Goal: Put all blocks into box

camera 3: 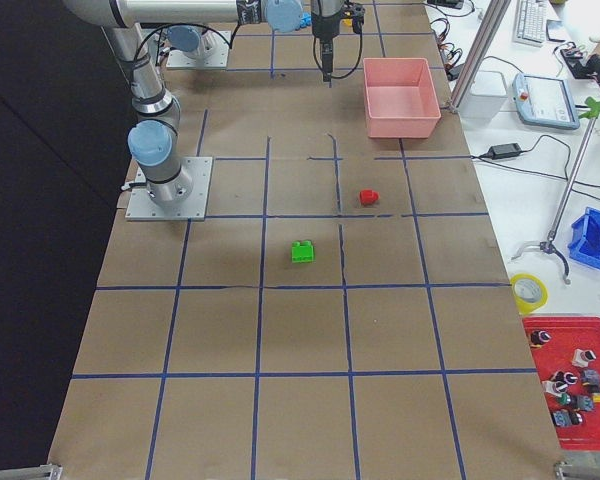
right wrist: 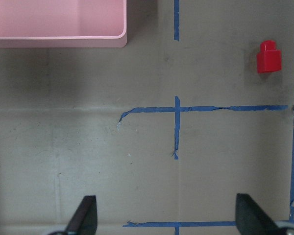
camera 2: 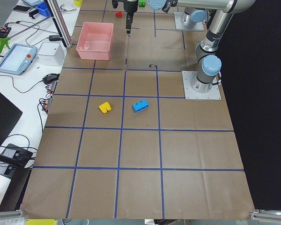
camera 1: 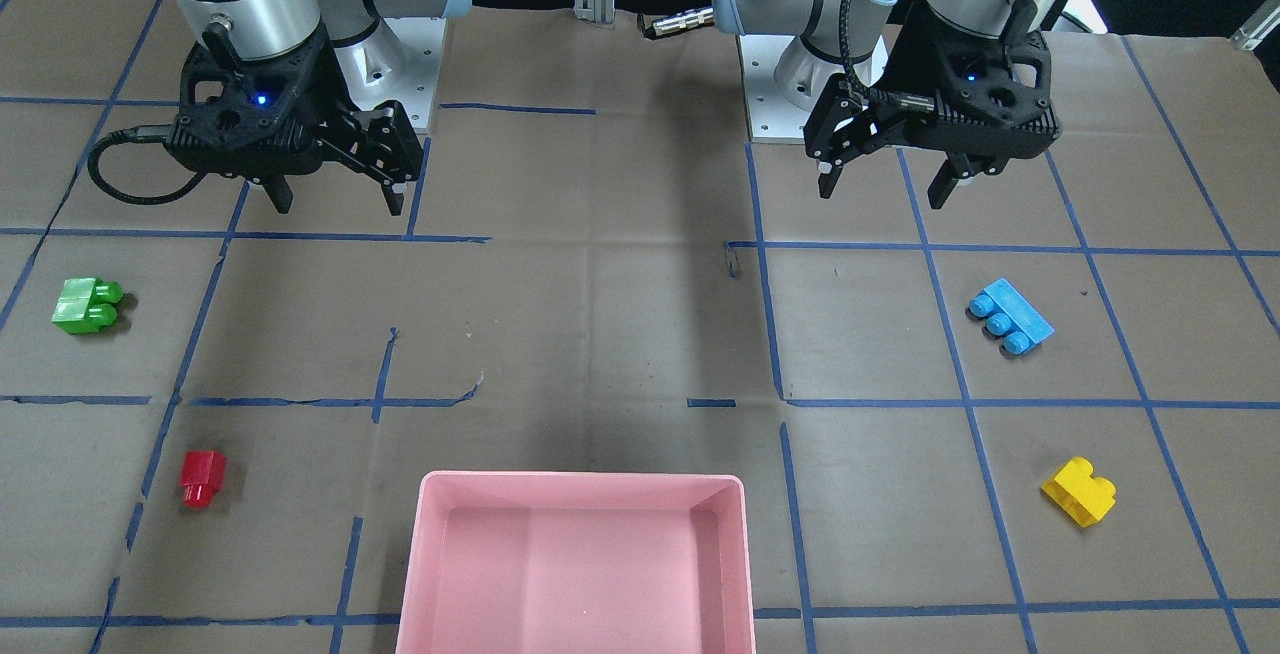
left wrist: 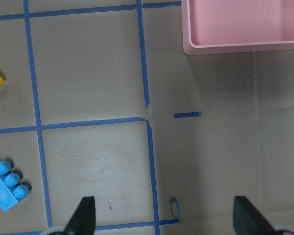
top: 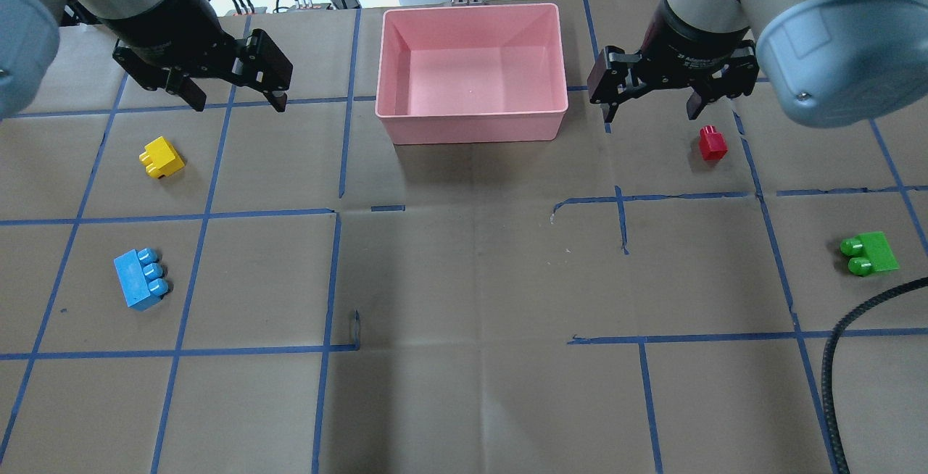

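Box (top: 471,128) on tape-gridded paper (top: 464,278) betw. left hand (top: 239,106) & right hand (top: 649,113), both spread; red block (top: 713,143) well below right hand.

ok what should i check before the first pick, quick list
1. left pincer open and empty: ok
2. right pincer open and empty: ok
3. box open side up, nothing inside: ok
4. all four blocks in view and outside the box, with yellow block and blue block on the left arm's side, red block and green block on the right arm's side: ok
5. red block apart from other things, well below the right pincer: ok
6. right pincer's fingers lined up with the red block's flat sides: roughly
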